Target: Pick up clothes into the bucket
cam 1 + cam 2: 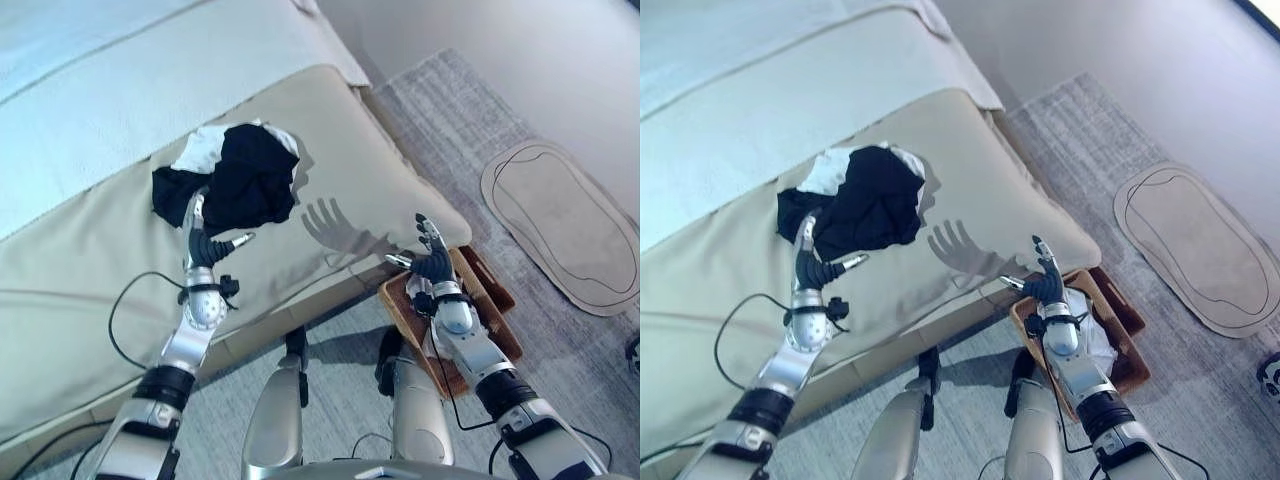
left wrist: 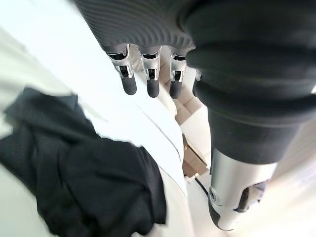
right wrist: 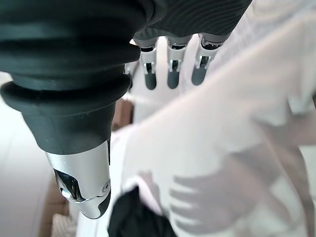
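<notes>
A: Where are the clothes?

B: A crumpled black and white garment (image 1: pixel 232 178) lies in a heap on the beige bed cover (image 1: pixel 90 260), near the bed's edge. The brown wicker basket (image 1: pixel 498 300) that has to serve as the bucket sits on the grey rug (image 1: pixel 450 110) just below that edge, with some pale cloth (image 1: pixel 1090 340) already inside.

A: What could go wrong from here?

B: I'd say a shallow grab. The heap is loose and bunched, so if the fingers close on only the top fold, part of it may trail and catch on the bed's edge, or slip free and land on the rug beside the basket. The basket is also partly tucked under the right arm, so a carry across could knock into it.

A: And the left hand?

B: The left hand (image 1: pixel 207 245) is at the near edge of the garment, thumb stuck out to the side. From its wrist camera the fingers (image 2: pixel 151 79) hang straight and apart above the dark cloth, holding nothing; I can't tell whether a fingertip touches the fabric.

A: The right?

B: The right hand (image 1: pixel 432 260) hovers over the bed's edge above the basket, fingers spread and straight, empty, throwing a splayed shadow (image 1: pixel 330 225) on the cover.
</notes>
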